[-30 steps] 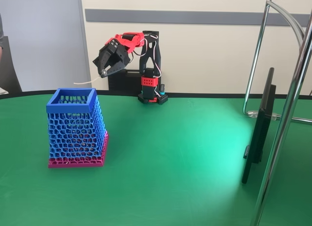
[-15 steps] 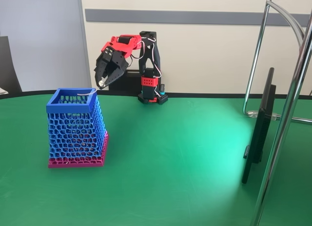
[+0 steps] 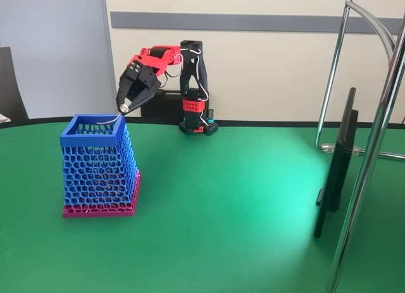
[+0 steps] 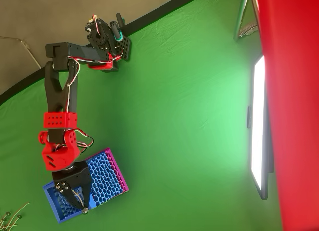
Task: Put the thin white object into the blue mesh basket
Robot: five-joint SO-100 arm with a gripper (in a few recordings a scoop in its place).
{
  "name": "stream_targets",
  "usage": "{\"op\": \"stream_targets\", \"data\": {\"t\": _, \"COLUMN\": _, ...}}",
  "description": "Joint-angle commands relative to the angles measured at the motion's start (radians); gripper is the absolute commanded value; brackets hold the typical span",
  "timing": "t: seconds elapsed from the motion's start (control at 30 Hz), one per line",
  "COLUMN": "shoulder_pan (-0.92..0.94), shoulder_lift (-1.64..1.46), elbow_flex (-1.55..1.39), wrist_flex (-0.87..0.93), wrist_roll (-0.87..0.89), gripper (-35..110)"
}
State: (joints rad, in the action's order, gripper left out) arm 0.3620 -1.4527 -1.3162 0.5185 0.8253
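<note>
In the fixed view the pincer (image 3: 128, 105) is hovering left of centre, just above the far rim of the basket (image 3: 92, 140), and is pinching one end of the swab (image 3: 111, 121). The swab is trailing down and to the left from the pincer's tip, its long axis lying almost level over the basket's open mouth, its free end dipping inside the rim. In the overhead view the pincer (image 4: 79, 201) is sitting over the basket (image 4: 60, 212) at lower left of the green table (image 4: 184, 121). The release seems to depend on the swab clearing the rim. No readable writing is showing.
</note>
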Motion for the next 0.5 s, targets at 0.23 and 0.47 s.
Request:
{"op": "stream_targets", "data": {"t": 0.23, "shoulder_pan": 0.04, "shoulder_lift": -0.126, "elbow_flex": -0.048, "wrist_flex": -0.008, "wrist_roll": 0.064, "gripper": 15}}
{"op": "stream_targets", "data": {"t": 0.47, "shoulder_pan": 0.094, "shoulder_lift": -0.173, "elbow_flex": -0.126, "wrist_flex": -0.04, "wrist_roll": 0.08, "gripper": 17}}
